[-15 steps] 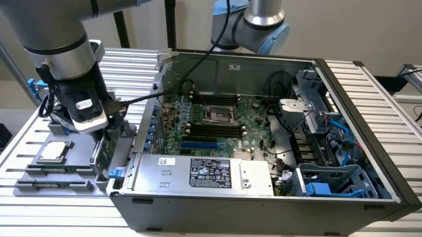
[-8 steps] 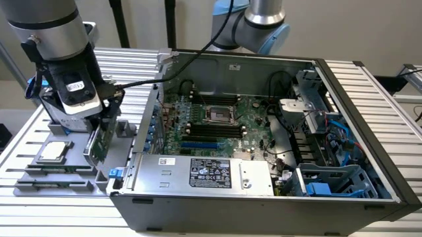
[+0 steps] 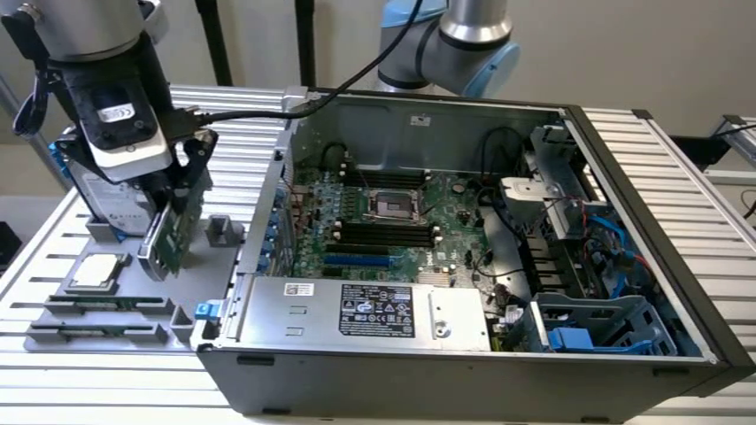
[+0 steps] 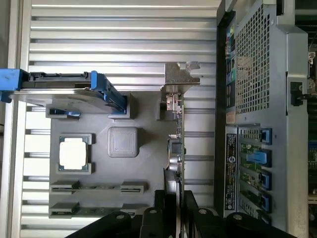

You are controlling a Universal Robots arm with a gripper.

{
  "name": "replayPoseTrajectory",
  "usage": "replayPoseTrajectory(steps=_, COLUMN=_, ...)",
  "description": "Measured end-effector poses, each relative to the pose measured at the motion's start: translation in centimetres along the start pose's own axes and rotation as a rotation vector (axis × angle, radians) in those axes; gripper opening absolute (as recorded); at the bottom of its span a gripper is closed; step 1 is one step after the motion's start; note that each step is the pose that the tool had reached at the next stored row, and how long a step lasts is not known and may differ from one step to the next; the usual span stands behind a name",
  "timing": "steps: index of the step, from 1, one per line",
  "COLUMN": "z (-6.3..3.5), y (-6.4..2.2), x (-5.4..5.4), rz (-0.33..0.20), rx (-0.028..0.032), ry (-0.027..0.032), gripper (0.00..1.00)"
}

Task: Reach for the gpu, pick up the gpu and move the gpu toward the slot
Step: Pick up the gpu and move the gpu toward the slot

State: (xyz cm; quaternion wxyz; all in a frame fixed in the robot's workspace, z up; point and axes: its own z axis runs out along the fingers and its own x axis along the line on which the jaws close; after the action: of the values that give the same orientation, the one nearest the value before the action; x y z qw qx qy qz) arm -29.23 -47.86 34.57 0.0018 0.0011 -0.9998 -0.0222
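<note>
Right now I am working the pick-up step: my end effector (image 4: 176, 198) is sitting down over the gpu (image 3: 169, 235), and its two dark fingers (image 4: 159, 201) are closing on either face of the thin green card, so I am reading it as clamped on the card's upper edge. The gpu is standing on edge in the grey parts tray (image 3: 189, 305), just beside the open computer case (image 3: 473, 257) and outside its wall. In the wrist view the card's silver bracket (image 4: 181, 74) is showing at the end of the card farthest from the fingers. Whether the card is lifting clear of its tray holder I cannot tell; it seems to be at the holder or barely above it.

Also on the tray, farther from the case, the processor chip (image 3: 97, 272) is lying flat and the hard drive with blue rails (image 4: 64, 87) is standing in its own holder.

As I judge it, the carry calls for a straight upward lift, then travel over the case wall toward the blue slot (image 3: 358, 262) on the motherboard, keeping the card upright.
</note>
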Motion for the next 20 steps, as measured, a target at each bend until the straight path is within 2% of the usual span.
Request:
replayPoseTrajectory(steps=7, z=-3.20, y=-0.09, x=-1.4, rz=0.000, rx=0.0001, ry=0.0018, gripper=0.26)
replayPoseTrajectory(steps=20, z=-9.16, y=-0.62, x=-7.2, rz=0.001, rx=-0.0008, ry=0.0115, gripper=0.26)
